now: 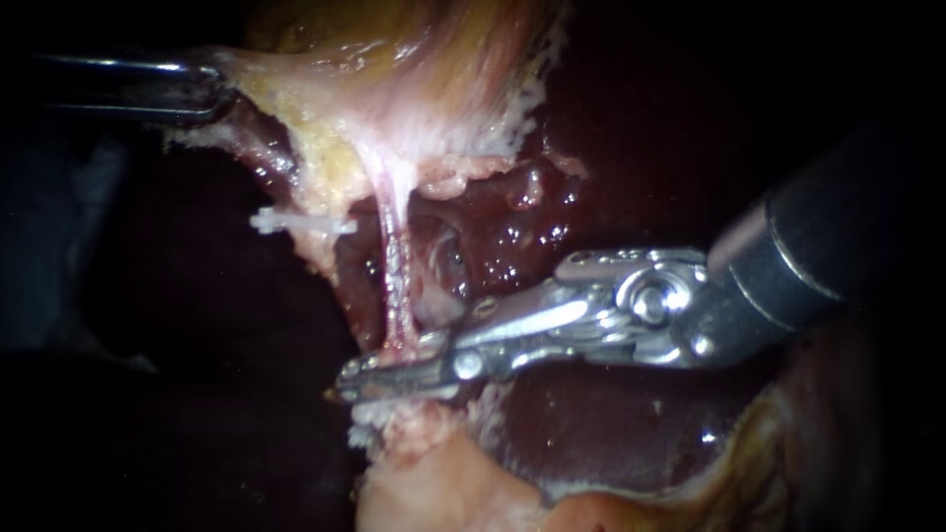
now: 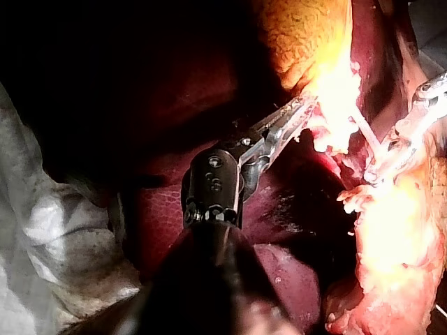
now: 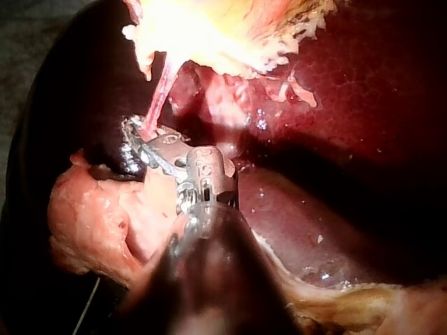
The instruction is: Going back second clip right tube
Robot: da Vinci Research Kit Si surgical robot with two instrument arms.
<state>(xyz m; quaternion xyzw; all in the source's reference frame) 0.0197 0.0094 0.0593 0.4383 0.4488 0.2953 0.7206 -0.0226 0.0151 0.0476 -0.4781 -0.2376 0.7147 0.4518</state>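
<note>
A thin pink tube, the right tube [image 1: 394, 246], runs taut from the pale gallbladder [image 1: 414, 89] down to fatty tissue. My right instrument [image 1: 394, 377] comes in from the right, and its slim jaws lie close together across the tube's lower end, touching it from both sides. The right wrist view shows the same tube [image 3: 159, 94] entering those jaws [image 3: 136, 139]. A white clip [image 1: 301, 225] sticks out sideways from the tissue just left of the tube. At the upper left, my left instrument [image 1: 202, 94] is shut on the gallbladder's edge and holds it up.
Dark red liver [image 1: 611, 424] lies behind and below the right instrument's shaft. Pale fatty tissue [image 1: 424, 473] sits under the jaws. Wet raw tissue [image 1: 503, 217] lies right of the tube. White gauze [image 2: 49, 237] shows beside the left shaft.
</note>
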